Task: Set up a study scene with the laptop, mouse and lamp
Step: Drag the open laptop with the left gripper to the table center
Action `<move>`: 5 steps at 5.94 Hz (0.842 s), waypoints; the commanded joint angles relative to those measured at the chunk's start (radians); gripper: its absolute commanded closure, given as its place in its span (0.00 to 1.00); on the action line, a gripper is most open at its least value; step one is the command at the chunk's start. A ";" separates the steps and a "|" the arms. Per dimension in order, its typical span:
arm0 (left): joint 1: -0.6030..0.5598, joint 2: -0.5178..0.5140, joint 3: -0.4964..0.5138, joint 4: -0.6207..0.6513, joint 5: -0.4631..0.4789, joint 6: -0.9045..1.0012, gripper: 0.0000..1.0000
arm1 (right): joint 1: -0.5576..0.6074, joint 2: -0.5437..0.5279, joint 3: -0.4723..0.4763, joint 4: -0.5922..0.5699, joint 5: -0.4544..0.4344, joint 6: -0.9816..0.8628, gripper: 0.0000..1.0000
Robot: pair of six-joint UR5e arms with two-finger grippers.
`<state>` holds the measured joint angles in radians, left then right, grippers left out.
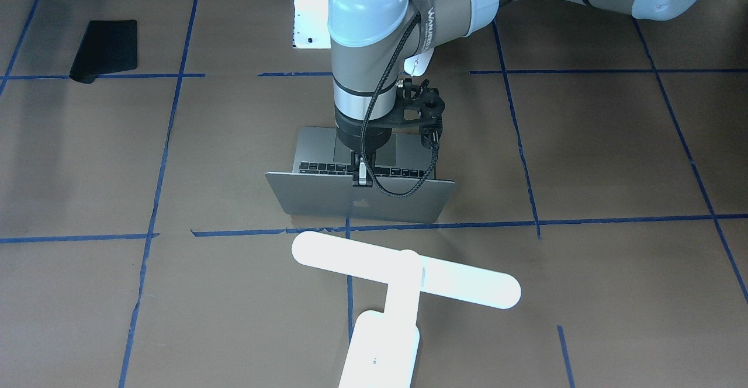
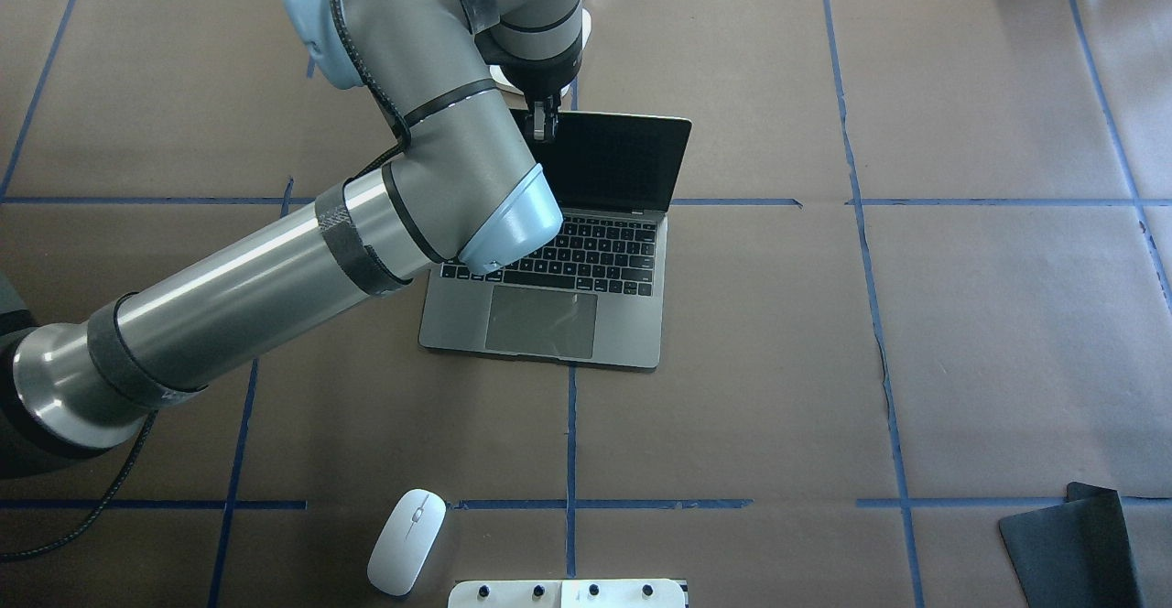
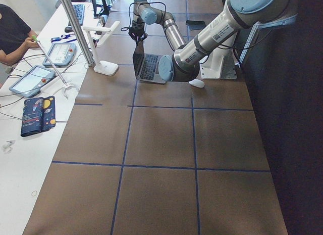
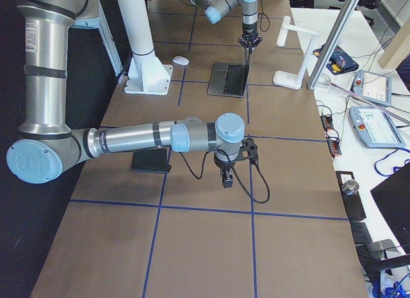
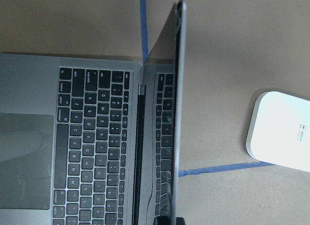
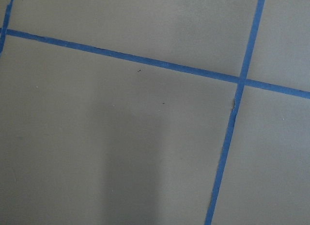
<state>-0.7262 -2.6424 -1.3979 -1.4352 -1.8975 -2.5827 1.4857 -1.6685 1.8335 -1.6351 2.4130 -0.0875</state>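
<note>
Clamping laptop (image 2: 540, 322) lid edge w/ left pincer (image 1: 362, 179); lamp (image 1: 403, 271) close behind, mouse (image 2: 407, 539) apart.

Base of the lamp (image 1: 403, 280) past front view's bottom edge; laptop (image 2: 540, 320) partly behind left arm (image 2: 229, 306).

The left gripper (image 1: 362, 180) points down, fingers clamping the laptop (image 1: 327, 198) lid; the right gripper (image 4: 226, 181) hangs downward, empty, open or closed unreadable.
</note>
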 commanded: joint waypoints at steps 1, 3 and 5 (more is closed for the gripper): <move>-0.007 -0.004 0.014 -0.002 0.015 -0.017 1.00 | -0.002 0.000 0.000 0.000 0.000 0.000 0.00; -0.015 -0.001 0.019 -0.004 0.015 -0.042 0.95 | -0.002 0.001 -0.005 0.001 0.000 0.000 0.00; -0.037 0.004 0.019 -0.024 0.015 -0.027 0.59 | -0.002 0.000 -0.003 0.009 -0.002 -0.006 0.00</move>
<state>-0.7482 -2.6412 -1.3792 -1.4490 -1.8815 -2.6141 1.4834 -1.6693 1.8292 -1.6294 2.4125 -0.0906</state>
